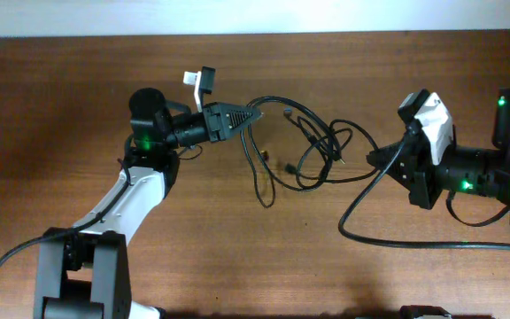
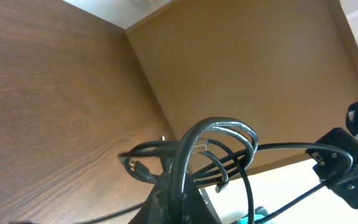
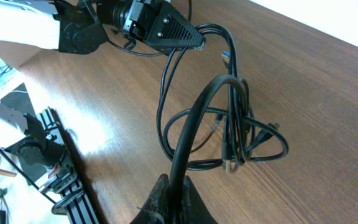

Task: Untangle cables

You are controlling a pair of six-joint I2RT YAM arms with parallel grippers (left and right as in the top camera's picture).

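2 grippers, left (image 1: 257,113) and right (image 1: 374,159), each pinch the cables (image 1: 312,146); loops between them look knotted, so most untangling is left.

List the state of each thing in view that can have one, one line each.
thin black cables with small metal plug ends: tangled in overlapping loops, gripped on both sides.
left fingers: shut on the cables, at the tangle's left edge.
right fingers: shut on the cables, at the tangle's right edge.
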